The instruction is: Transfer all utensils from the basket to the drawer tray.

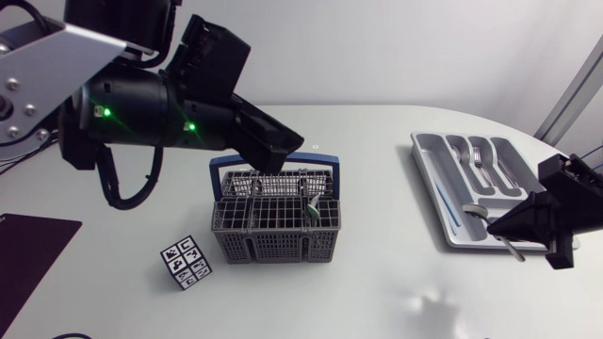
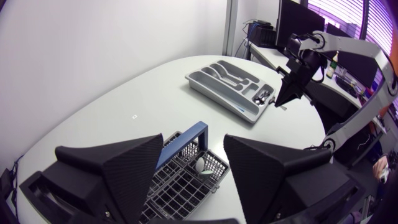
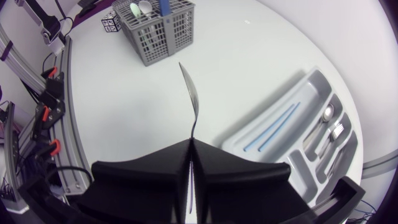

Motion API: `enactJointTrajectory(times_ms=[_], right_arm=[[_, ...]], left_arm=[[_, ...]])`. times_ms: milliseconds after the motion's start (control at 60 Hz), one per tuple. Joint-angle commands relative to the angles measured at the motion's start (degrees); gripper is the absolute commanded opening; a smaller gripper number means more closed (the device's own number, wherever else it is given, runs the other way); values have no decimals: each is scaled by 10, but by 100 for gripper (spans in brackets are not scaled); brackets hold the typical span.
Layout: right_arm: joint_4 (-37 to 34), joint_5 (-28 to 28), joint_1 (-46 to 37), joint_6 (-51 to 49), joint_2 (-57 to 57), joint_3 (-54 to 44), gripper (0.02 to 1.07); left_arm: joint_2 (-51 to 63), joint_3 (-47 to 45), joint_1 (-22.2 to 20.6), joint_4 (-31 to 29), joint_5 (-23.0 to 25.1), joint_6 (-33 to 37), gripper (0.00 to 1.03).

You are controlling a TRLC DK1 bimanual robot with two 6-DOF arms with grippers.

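The grey wire basket [image 1: 273,231] with a blue handle stands mid-table, and a green-and-white utensil [image 1: 311,208] sticks up in it. Just above its back rim hovers my left gripper [image 1: 281,155], open and holding nothing. The left wrist view looks down between the spread fingers [image 2: 124,168] at the basket [image 2: 180,186] and a white utensil head [image 2: 200,166]. The grey drawer tray [image 1: 443,202] at the right holds forks, spoons and blue sticks. Over its front edge my right gripper [image 1: 504,228] is shut on a metal spoon [image 1: 476,212], seen edge-on [image 3: 189,99] in the right wrist view.
A small cube with black-and-white markers [image 1: 186,264] lies left of the basket's front. A dark mat [image 1: 28,259] covers the table's left front corner. Bare white tabletop lies between the basket and the tray [image 3: 292,118].
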Motion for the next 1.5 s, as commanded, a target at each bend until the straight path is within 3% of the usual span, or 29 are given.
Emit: enactJointTrajectory(times_ms=[0,400,683,867,1017,1083,1183,1350,1483], right_arm=[[-10,0,-49,-100,53,38,8],[117,126,-143,-227,263,143,8],[246,192,-140,-268,301,117,8],[269,208,-129,-285,293,91,9],[335,205,-128,-284,275,55,36],[352,200,-127,-282,250,34,55],[355,187,-119,-268,216,15,68],[351,142,-106,-218,160,-15,78],[344,125,-88,-201,119,-51,78]], left_arm=[[6,-15,-12,8,-5,23,69],[35,-31,-59,11,-49,98,69],[45,-52,-115,-5,-91,243,75],[58,-51,-126,-41,-96,324,75],[70,-55,-128,-46,-98,361,75],[83,-55,-134,-46,-114,391,75],[97,-52,-135,-43,-126,415,78],[120,-54,-129,-23,-147,479,81],[128,-58,-132,6,-166,515,79]])
